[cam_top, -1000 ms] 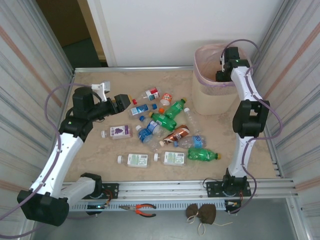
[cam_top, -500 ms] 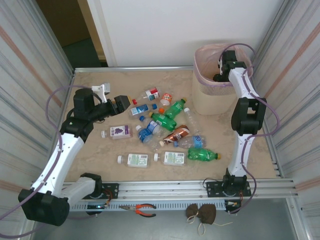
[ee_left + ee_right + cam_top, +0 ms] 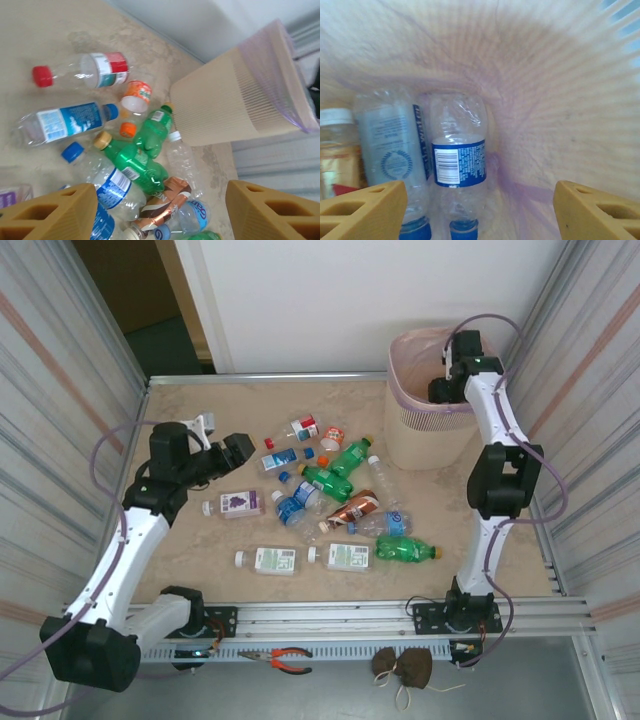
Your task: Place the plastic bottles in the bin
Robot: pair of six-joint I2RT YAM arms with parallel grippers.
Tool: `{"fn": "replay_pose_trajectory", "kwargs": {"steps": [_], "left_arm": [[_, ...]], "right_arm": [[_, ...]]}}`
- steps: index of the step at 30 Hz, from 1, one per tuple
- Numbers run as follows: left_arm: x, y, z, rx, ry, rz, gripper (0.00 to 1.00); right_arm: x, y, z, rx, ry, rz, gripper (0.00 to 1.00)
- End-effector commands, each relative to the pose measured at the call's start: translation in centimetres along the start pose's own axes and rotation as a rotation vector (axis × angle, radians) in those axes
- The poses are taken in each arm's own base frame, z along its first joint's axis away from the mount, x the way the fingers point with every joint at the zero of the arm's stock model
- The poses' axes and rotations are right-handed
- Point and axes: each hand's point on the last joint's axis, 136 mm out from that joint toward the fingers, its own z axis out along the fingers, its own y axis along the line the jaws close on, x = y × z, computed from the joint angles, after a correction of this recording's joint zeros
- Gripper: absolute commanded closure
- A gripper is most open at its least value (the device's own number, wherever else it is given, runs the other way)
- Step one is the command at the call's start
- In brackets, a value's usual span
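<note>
Inside the bin [image 3: 420, 445], right claw [image 3: 480, 190] open, empty above binned bottles [image 3: 457, 160]; left claw [image 3: 157, 192] open over bench bottles [image 3: 132, 162], apparently choosing one.

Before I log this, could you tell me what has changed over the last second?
The left end effector drew back slightly leftward; the right end effector stayed in place over the bin, jaws open. The bottles on the table stayed put.

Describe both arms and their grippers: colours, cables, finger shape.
The left arm and right arm have white links, black joints and a looping lilac cable each. The fingers of both grippers are mustard-yellow plastic wedges with angular cut-out pockets.
</note>
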Motion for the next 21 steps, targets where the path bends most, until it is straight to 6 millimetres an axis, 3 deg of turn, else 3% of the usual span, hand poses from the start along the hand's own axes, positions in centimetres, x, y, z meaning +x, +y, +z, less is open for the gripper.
{"fn": "replay_pose_trajectory", "kwargs": {"steps": [1, 13, 21], "left_arm": [[0.4, 4.3, 0.2, -0.172, -0.036, -0.209, 0.33], [3.6, 14.8, -2.2, -0.52, -0.113, -0.769, 0.38], [6.2, 19.3, -3.1, -0.613, -0.127, -1.131, 0.33]], "right_arm": [[-1.9, -0.1, -5.2, -0.038, -0.101, 0.049, 0.24], [-4.3, 1.0, -16.5, -0.051, -0.312, 0.022, 0.21], [-4.1, 2.3, -22.5, -0.055, -0.423, -0.01, 0.2]]}}
